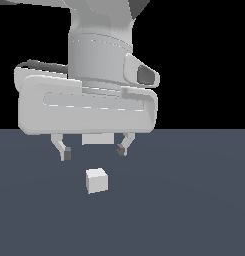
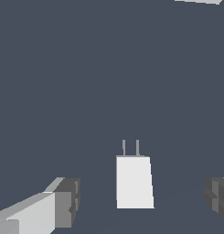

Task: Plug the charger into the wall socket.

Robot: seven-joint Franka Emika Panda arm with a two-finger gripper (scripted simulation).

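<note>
The charger (image 1: 96, 180) is a small off-white block lying on the dark grey floor, just below my gripper (image 1: 94, 152). In the wrist view the charger (image 2: 134, 182) shows two thin prongs at one end and lies between my fingers (image 2: 63, 203). The gripper (image 2: 143, 201) is open and empty, hovering above the charger with one finger on each side. A white sliver at the wrist view's edge (image 2: 200, 1) may be the wall socket; I cannot tell. Part of the wall socket shows just below the hand in the exterior view.
The dark grey floor (image 1: 194, 200) spreads all around the charger. The arm's wide white hand body (image 1: 86, 107) fills the upper middle of the exterior view and hides what lies behind it.
</note>
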